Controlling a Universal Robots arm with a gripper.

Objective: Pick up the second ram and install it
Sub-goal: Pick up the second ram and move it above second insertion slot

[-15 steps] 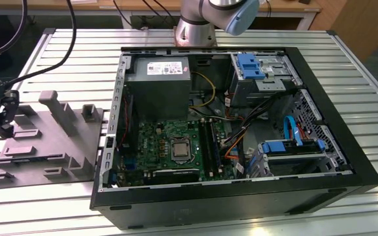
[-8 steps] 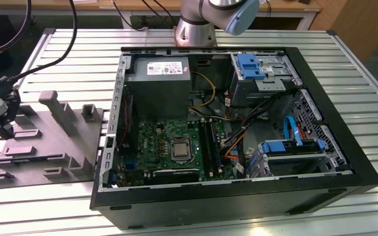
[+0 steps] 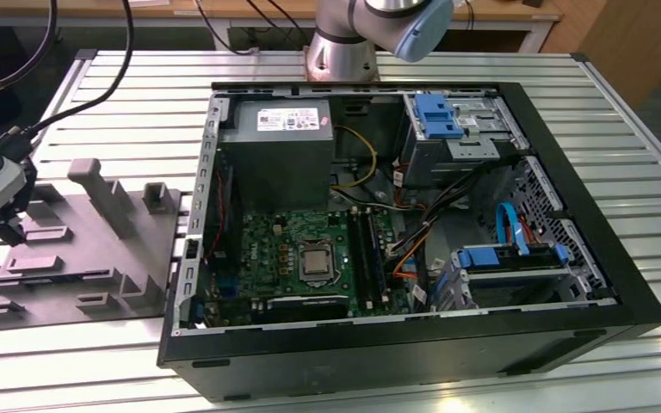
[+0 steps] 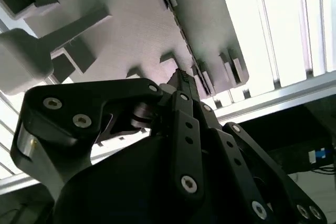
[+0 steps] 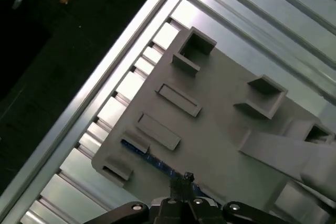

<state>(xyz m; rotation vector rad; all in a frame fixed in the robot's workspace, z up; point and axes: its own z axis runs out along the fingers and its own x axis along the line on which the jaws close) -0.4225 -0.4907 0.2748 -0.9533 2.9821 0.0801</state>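
Second ram [image 5: 143, 154] shows to you as a thin blue stick along the border of the grey fixture [image 3: 83, 258], which lies toward the exterior view's left on the slatted metal surface [image 3: 135, 95]. Your hand [image 3: 9, 234] hangs right at that stick, and it does not grip it. Further to the exterior view's right, the open computer case [image 3: 640, 301] lies with its green motherboard [image 3: 273, 249] exposed.

gripper [image 5: 185, 179] 1 | ram [image 5: 154, 161] 1 | tray [image 3: 92, 260] 1 | case [image 3: 423, 346] 1
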